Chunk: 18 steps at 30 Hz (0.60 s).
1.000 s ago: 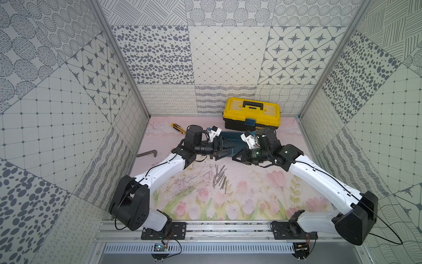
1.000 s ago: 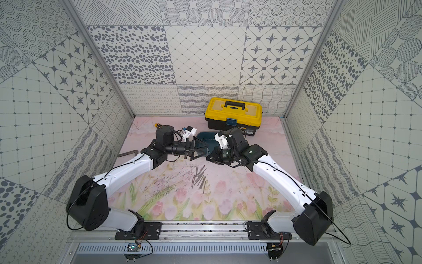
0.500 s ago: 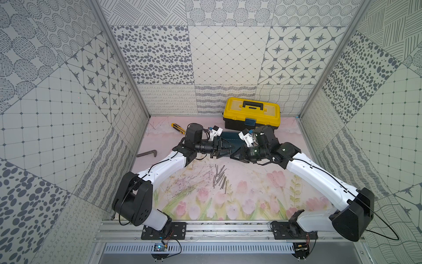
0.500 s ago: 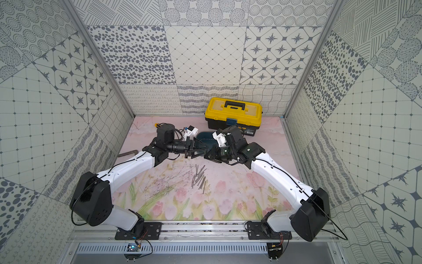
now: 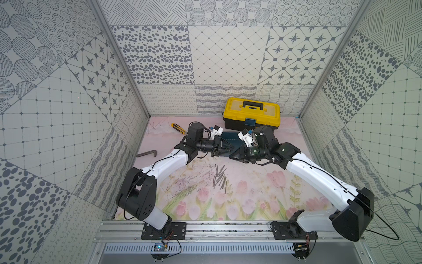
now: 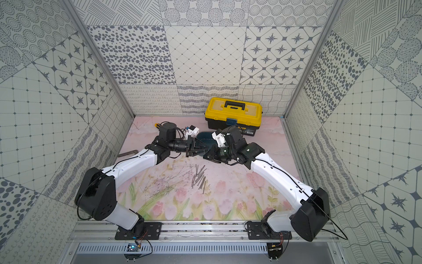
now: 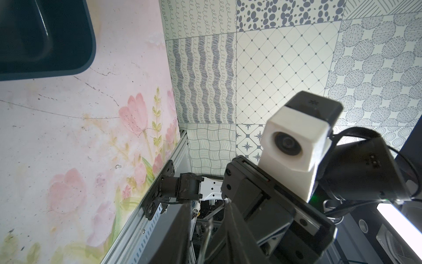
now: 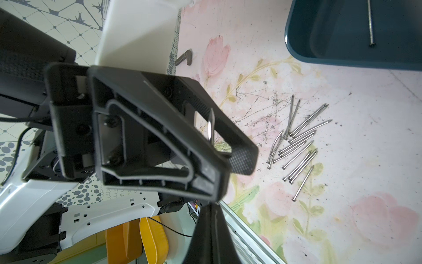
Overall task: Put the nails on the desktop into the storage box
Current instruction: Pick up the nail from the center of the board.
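Partly hidden, the storage box (image 5: 231, 137) sits near the far edge of the table (image 5: 258, 176); nails (image 5: 220, 177) lie mid-table. Left fingers (image 8: 242, 160) stand slightly apart around one nail (image 8: 210, 125) (grip unclear); right fingers (image 8: 210, 233) together.

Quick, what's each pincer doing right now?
Left pincer: partly open, a nail between its jaws, not clamped.
Right pincer: closed, holding that nail.

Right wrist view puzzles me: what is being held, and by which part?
A nail, in the shut right gripper, apparently by one end; which end is hidden.
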Motion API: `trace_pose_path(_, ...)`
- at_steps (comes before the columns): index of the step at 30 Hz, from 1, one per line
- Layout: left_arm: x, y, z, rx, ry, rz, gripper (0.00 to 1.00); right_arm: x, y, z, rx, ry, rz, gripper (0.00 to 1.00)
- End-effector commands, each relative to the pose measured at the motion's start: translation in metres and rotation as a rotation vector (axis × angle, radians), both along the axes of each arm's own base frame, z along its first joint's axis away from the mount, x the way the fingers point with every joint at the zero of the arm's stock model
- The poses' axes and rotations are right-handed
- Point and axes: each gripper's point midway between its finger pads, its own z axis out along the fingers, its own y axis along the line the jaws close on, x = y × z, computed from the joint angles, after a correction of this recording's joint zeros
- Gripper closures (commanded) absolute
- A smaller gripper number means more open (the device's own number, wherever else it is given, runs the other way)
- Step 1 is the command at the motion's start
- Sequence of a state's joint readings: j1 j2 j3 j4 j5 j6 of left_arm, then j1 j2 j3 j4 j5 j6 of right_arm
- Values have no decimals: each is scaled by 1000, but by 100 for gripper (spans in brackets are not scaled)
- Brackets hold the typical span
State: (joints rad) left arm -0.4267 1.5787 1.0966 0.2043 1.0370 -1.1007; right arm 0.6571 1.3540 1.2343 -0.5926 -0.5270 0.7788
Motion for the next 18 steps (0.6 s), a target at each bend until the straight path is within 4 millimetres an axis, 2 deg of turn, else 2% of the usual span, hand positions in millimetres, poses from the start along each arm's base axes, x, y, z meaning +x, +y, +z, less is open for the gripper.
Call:
trace_pose_path(1,0,0,10,-29,-37,-36,83,6,8,10,33,-33,5,100)
trace_pose_path(5,1,1,9,-29,-29,-38,100,7,9,9,32,-30,3,100)
trace_pose_path(10,2,3,10,-31,-30,-36,100,10,9,6,20,-32,-9,100)
trace_pose_path(11,2,3,10,-29,-30,-37,100,11,9,4,17,-31,-10,94)
trace_pose_path(13,2,3,9,-24,-31,-36,100,15,7,3,9,-33,-26,70)
trace_pose_path(14,3,3,9,-18,-32,-33,100,18,5,4,8,-36,-36,61)
trace_pose_path(15,4,4,7,-5,-24,-28,100,20,3,6,9,-42,-49,55)
trace_pose_path(18,11,8,-1,50,-3,-1,100,28,-13,14,14,-66,-104,48)
